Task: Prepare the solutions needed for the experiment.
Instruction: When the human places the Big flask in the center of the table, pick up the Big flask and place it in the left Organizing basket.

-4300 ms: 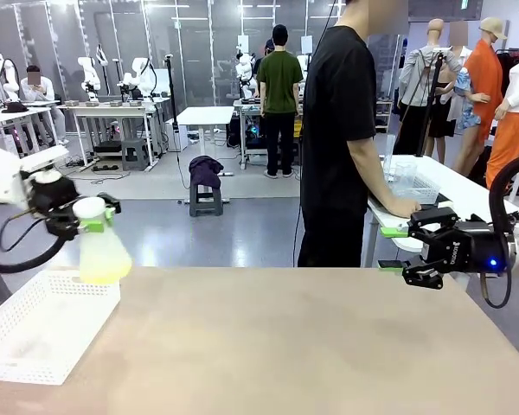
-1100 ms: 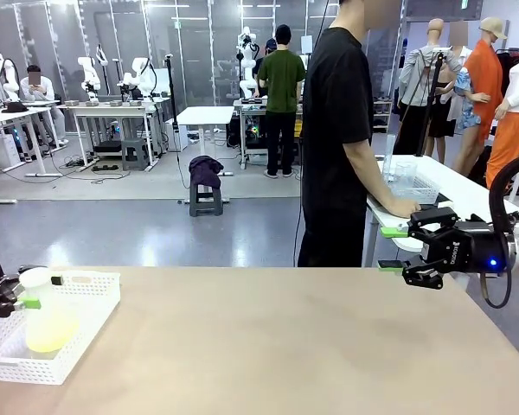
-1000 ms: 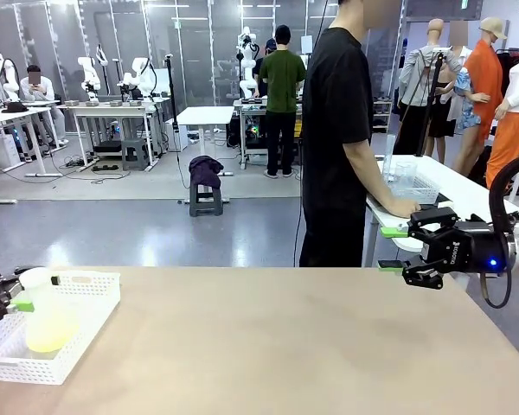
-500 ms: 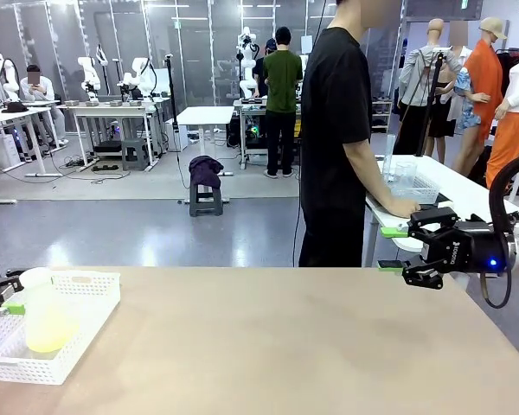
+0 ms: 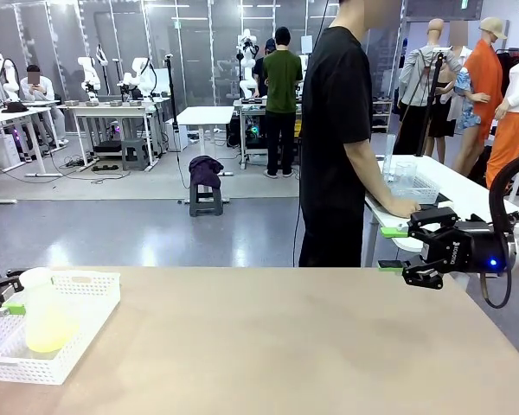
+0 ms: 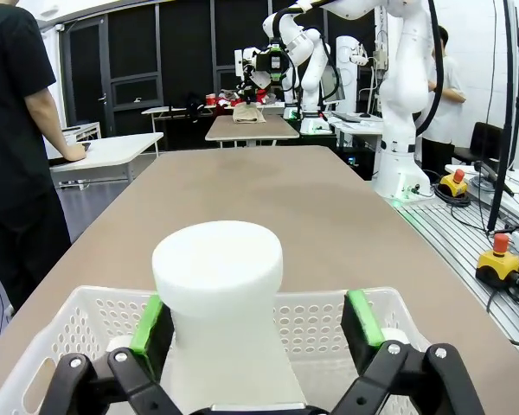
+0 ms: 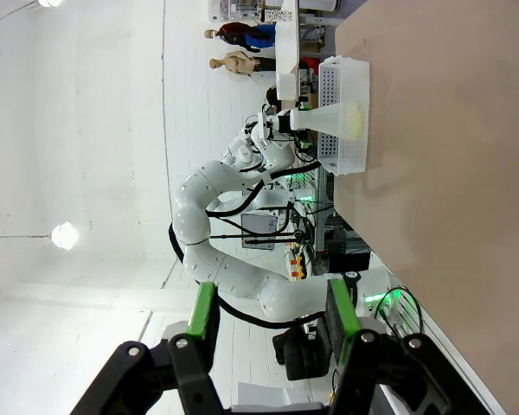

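A frosted conical flask (image 5: 45,322) with a white cap stands upright in the white basket (image 5: 85,344) at the table's left end. The solutions show as pale yellow liquid (image 5: 48,335) in its lower part. My left gripper (image 5: 13,291) is open around the flask's neck, its green pads on either side of it. In the left wrist view the capped neck (image 6: 216,272) rises between the pads of my left gripper (image 6: 255,320), with a gap on the right side. My right gripper (image 5: 396,249) hovers open and empty off the table's far right corner. The right wrist view shows my right gripper (image 7: 271,318) with flask (image 7: 339,117) and basket (image 7: 344,82) far off.
A person in black (image 5: 337,130) stands beyond the table's far right corner, one hand on a white side table (image 5: 450,186) that carries clear containers (image 5: 406,177). The brown tabletop (image 5: 277,346) stretches bare between basket and right gripper.
The left gripper lowered the flask into the basket, then opened off its neck and drew slightly left. The flask stays standing. The right arm has not moved.
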Robot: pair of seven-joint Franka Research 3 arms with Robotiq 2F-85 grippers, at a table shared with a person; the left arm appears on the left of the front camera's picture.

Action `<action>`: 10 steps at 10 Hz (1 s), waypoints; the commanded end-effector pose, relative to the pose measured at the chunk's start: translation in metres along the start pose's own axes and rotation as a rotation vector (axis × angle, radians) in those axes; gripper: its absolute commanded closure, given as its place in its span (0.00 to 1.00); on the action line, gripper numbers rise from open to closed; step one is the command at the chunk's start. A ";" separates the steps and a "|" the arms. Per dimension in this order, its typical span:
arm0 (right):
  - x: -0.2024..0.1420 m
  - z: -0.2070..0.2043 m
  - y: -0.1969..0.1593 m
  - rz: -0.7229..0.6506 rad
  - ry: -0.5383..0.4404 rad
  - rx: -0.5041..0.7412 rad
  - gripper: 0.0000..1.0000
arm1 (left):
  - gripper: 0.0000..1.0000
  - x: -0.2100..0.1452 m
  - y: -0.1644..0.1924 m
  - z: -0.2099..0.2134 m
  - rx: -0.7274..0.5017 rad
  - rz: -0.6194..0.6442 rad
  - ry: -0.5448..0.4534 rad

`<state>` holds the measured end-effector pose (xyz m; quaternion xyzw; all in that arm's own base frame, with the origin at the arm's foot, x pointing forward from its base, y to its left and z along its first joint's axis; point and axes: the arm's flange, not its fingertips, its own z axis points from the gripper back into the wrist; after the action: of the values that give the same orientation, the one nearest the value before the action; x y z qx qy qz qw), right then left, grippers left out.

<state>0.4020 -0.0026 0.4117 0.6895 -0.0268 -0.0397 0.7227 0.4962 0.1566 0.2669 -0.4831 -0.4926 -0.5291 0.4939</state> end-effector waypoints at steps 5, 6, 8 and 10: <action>0.000 0.000 0.001 0.002 0.002 0.008 0.37 | 0.00 0.001 0.000 0.001 -0.002 -0.005 0.004; 0.000 0.000 0.001 0.002 0.002 0.008 0.37 | 0.00 0.000 0.000 0.000 0.000 0.000 0.000; 0.000 0.000 0.001 0.002 0.002 0.008 0.37 | 0.00 0.017 -0.010 0.041 0.077 0.025 0.030; 0.000 0.000 0.001 0.002 0.002 0.008 0.37 | 0.00 0.041 -0.022 0.072 0.133 0.079 0.018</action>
<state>0.4020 -0.0026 0.4117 0.6894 -0.0268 -0.0397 0.7228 0.4777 0.2222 0.2911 -0.4531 -0.5053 -0.4999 0.5380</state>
